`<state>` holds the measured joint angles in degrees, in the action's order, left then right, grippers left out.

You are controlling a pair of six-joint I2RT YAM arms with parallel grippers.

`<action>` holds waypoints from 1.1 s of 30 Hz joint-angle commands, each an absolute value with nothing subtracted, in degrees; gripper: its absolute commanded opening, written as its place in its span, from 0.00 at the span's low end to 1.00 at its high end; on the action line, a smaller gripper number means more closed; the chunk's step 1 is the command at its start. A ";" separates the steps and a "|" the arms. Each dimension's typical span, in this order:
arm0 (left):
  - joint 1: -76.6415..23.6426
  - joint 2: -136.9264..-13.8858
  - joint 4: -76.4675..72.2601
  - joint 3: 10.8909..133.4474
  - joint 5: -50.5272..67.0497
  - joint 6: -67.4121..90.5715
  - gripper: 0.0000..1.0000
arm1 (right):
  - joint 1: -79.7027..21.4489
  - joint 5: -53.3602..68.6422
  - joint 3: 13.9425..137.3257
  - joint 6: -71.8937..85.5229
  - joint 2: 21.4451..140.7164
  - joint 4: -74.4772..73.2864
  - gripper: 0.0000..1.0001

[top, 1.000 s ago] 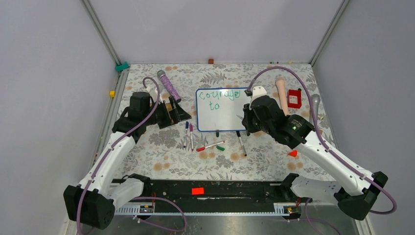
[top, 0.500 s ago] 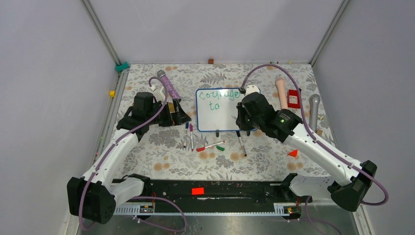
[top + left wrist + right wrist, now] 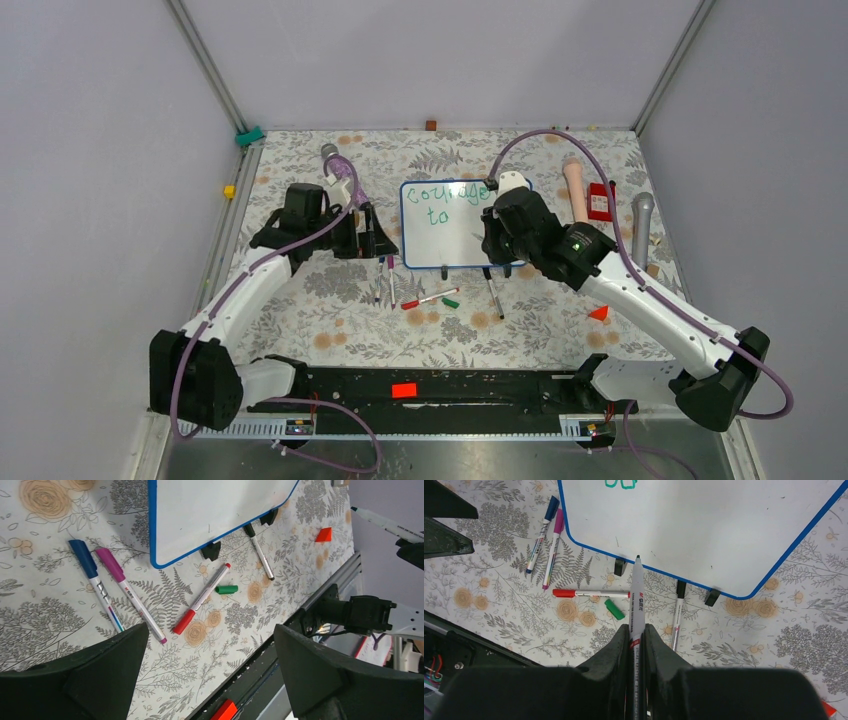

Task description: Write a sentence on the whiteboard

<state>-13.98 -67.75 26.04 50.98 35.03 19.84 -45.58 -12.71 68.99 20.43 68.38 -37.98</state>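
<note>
**Right arm.** Your right fingers were clamped together on the white barrel of an uncapped marker. Its tip pointed at the near edge of the whiteboard, just right of the left clip foot. Whether the tip touched the board could not be told. In the top view this arm reached over the board's right part.

**Left arm.** Your left fingers stood wide apart with nothing between them. They hovered above the tabletop just left of the board's left edge.

**Task items.** The whiteboard lay flat at the far middle of the tabletop. The sentence read "courage" along the far edge in green, with "to" beneath it at the left. The rest of the board was bare.

**Loose items, near the board's near edge.**
- A blue-capped pen and a magenta-capped pen lay side by side at the left.
- A red-capped marker lay beside a green cap.
- A black-capped marker lay to their right, its cap close to the right clip foot.
</note>
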 commanded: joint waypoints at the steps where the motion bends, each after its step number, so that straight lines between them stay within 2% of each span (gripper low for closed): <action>1: -13.99 -67.24 17.04 50.77 40.54 22.26 0.99 | -45.35 -15.02 69.88 15.12 67.64 -36.33 0.00; 6: -14.06 -65.54 14.42 51.05 36.44 23.68 0.99 | -45.35 -15.24 69.33 11.88 65.27 -36.38 0.00; 15: -14.13 -68.76 13.06 54.13 43.63 21.22 0.99 | -45.35 -16.81 66.97 10.36 63.20 -34.85 0.00; 20: -14.06 -67.41 12.72 55.46 40.50 19.79 0.99 | -45.36 -17.09 67.46 11.27 64.72 -33.41 0.00; 24: -14.06 -70.95 16.29 58.50 41.83 17.74 0.99 | -45.35 -16.97 68.20 10.95 65.85 -33.13 0.00; 33: -14.01 -80.75 8.34 58.82 47.93 24.05 0.99 | -45.35 -17.92 69.25 8.51 67.43 -32.77 0.00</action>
<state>-13.98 -77.93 14.11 57.30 44.01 21.67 -45.58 -16.10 66.94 9.98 66.89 -35.16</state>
